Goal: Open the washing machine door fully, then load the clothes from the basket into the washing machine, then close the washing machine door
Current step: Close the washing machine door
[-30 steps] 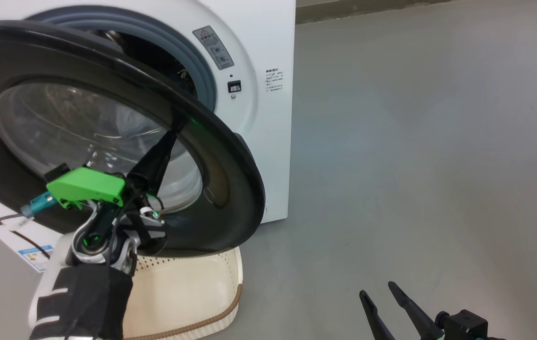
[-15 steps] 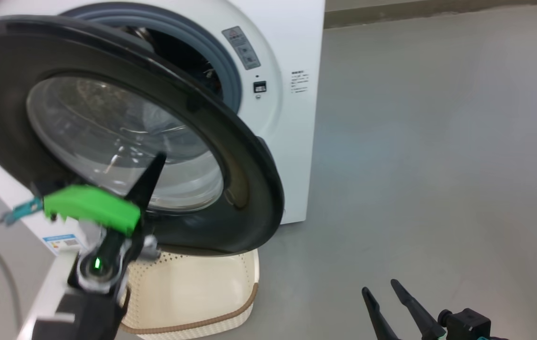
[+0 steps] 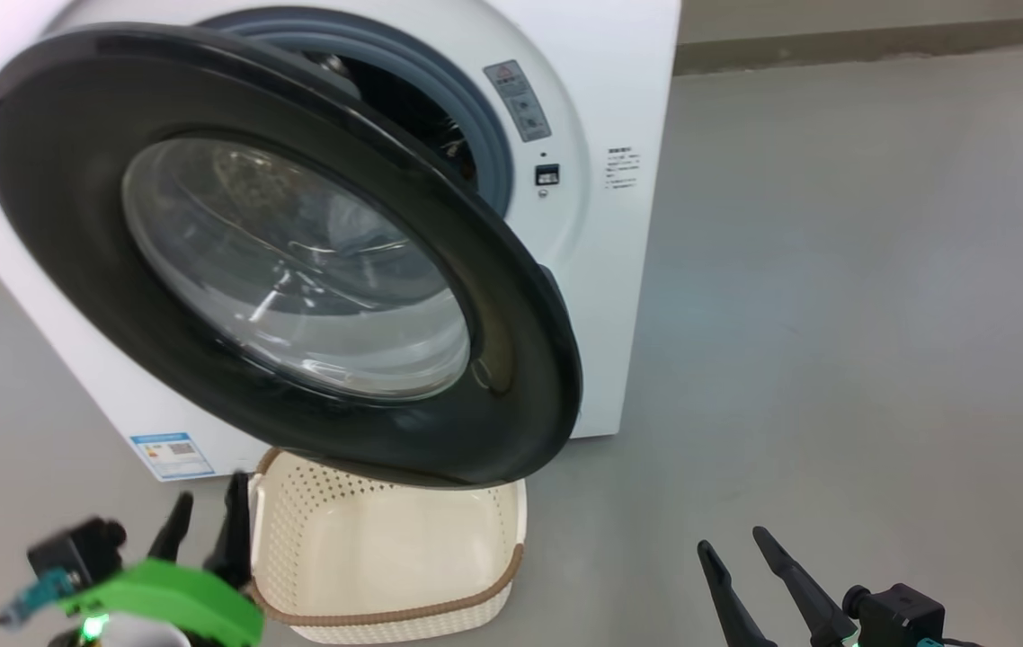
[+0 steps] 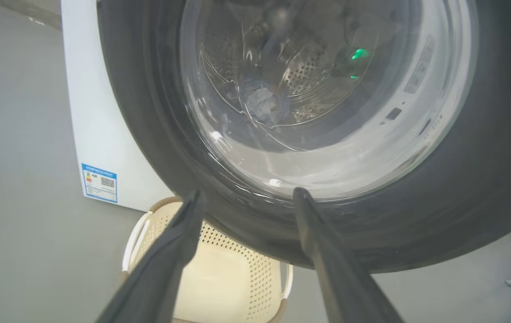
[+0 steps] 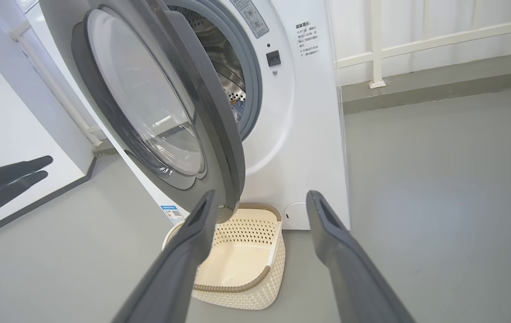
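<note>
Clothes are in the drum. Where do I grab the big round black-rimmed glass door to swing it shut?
I'd take the large round washing machine door by its glossy black rim at the free right edge, standing clear of the white washing machine. Come from the right with the open right gripper, a finger on each face. The smooth bulging glass bowl gives no purchase.

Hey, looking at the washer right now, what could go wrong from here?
The door stands ajar, with the left gripper and right gripper both open and off it; without a firm push it may not latch. The basket sits right under the door's lower edge, so a low push might knock it. The clothes lie in the drum; fabric near the opening might get pinched.
</note>
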Controlling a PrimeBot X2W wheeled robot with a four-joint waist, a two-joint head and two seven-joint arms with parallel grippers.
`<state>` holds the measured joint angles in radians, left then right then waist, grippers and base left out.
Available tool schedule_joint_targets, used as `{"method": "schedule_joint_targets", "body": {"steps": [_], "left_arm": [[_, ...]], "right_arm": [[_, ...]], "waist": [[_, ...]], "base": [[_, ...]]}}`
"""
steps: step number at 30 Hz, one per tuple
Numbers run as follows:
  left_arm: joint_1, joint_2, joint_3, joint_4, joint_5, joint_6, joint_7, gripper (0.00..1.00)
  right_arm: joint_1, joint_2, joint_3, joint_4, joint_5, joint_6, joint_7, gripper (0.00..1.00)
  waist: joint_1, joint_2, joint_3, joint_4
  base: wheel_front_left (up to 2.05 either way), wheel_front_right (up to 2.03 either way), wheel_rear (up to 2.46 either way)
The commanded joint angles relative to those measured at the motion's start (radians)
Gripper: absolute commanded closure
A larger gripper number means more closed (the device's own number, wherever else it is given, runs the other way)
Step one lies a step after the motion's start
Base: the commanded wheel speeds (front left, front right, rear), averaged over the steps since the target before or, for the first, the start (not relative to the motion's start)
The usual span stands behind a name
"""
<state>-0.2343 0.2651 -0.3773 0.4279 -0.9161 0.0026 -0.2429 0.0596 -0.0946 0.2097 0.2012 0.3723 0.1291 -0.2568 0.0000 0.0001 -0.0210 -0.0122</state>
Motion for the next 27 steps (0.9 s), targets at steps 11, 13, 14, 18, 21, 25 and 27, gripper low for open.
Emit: {"method": "schedule_joint_targets", "body": {"steps": [11, 13, 14, 18, 21, 25, 27], "left_arm": [[0.22, -0.037, 0.187, -0.131, 0.328, 0.082, -0.019, 0.0], [0.264, -0.062, 0.234, -0.15, 0.364, 0.078, -0.019, 0.0], [0.284, -0.075, 0.255, -0.157, 0.381, 0.075, -0.019, 0.0], [0.329, -0.107, 0.304, -0.168, 0.421, 0.052, -0.019, 0.0], [0.352, -0.13, 0.35, -0.173, 0.453, 0.03, -0.019, 0.0], [0.361, -0.151, 0.4, -0.171, 0.488, 0.001, -0.019, 0.0], [0.362, -0.161, 0.421, -0.167, 0.503, -0.011, -0.019, 0.0]], "right_arm": [[-0.031, -0.003, 0.032, -0.025, 0.01, 0.002, -0.005, 0.0], [-0.03, -0.005, 0.032, -0.025, 0.012, 0.002, -0.005, 0.0], [-0.028, -0.006, 0.032, -0.025, 0.012, 0.002, -0.005, 0.0], [-0.023, -0.007, 0.028, -0.027, 0.012, 0.002, -0.005, 0.0], [-0.018, -0.009, 0.023, -0.029, 0.011, 0.002, -0.005, 0.0], [-0.015, -0.011, 0.013, -0.031, 0.009, 0.002, -0.005, 0.0], [-0.014, -0.01, 0.006, -0.033, 0.007, 0.002, -0.005, 0.0]], "waist": [[0.0, -0.0001, -0.044, 0.034], [0.0, -0.0001, -0.051, 0.035], [0.0, -0.0001, -0.054, 0.036], [0.0, -0.0001, -0.06, 0.04], [0.0, -0.0001, -0.064, 0.045], [0.0, -0.0001, -0.068, 0.048], [0.0, -0.0001, -0.07, 0.047]], "base": [[0.0, 0.0, 0.0], [0.0, 0.0, 0.0], [0.0, 0.0, 0.0], [0.0, 0.0, 0.0], [0.0, 0.0, 0.0], [0.0, 0.0, 0.0], [0.0, 0.0, 0.0]]}}
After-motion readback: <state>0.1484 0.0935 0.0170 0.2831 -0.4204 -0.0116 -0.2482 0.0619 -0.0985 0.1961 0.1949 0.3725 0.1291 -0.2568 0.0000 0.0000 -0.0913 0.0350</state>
